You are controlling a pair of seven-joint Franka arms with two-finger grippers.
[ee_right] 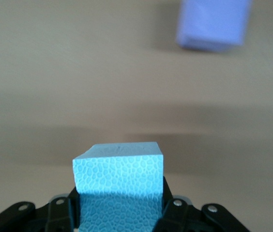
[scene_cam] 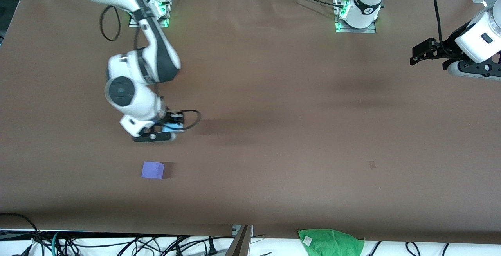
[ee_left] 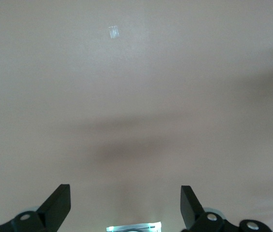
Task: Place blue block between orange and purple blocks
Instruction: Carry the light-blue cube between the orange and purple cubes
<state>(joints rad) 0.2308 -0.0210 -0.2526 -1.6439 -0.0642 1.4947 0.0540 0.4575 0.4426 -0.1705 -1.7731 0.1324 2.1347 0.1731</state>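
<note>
The blue block [ee_right: 119, 186] sits clamped in the right pincer [scene_cam: 162, 130], its pebbled face filling the right wrist view between the black fingers [ee_right: 59, 215]. The pincer is well above the brown desk [scene_cam: 274, 130], toward the right arm's end. The purple block [scene_cam: 153, 170] rests on the desk nearer to the front camera than the pincer, apart from it (no orange block shows in any view). The left pincer [scene_cam: 420, 54] waits over the desk's edge at the left arm's end, its fingers [ee_left: 59, 203] spread wide around nothing. A green cloth [scene_cam: 330, 242] lies at the desk's front edge.
</note>
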